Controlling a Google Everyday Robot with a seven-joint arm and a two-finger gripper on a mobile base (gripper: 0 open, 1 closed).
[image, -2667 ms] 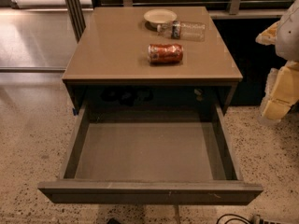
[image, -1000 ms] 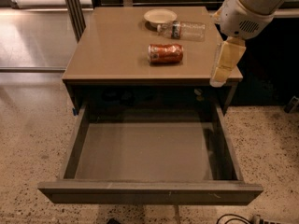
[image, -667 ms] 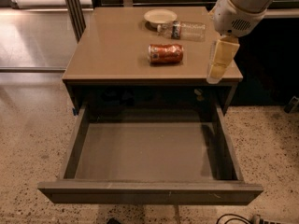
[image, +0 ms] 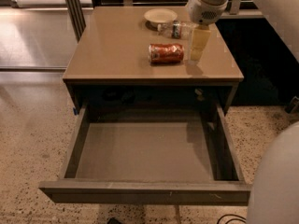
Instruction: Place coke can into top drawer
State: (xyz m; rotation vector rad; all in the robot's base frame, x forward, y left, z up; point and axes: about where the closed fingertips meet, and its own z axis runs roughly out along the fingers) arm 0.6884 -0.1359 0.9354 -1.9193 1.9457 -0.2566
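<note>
The coke can (image: 166,53) lies on its side on the brown cabinet top (image: 112,45), right of the middle. It is red-orange with white markings. The top drawer (image: 145,152) is pulled fully out below the top, and its grey floor is bare. My gripper (image: 198,45) hangs from the white arm at the upper right. Its pale fingers point down just right of the can, close above the cabinet top and apart from the can.
A small cream plate (image: 160,16) and a clear plastic bottle with a dark label (image: 176,29) lie at the back of the cabinet top. Speckled floor surrounds the cabinet. A white arm part (image: 278,181) fills the lower right corner.
The arm has come in from the right and moved left and back over the cabinet top, ending just right of the can. The can, bottle, plate and drawer have not moved.
</note>
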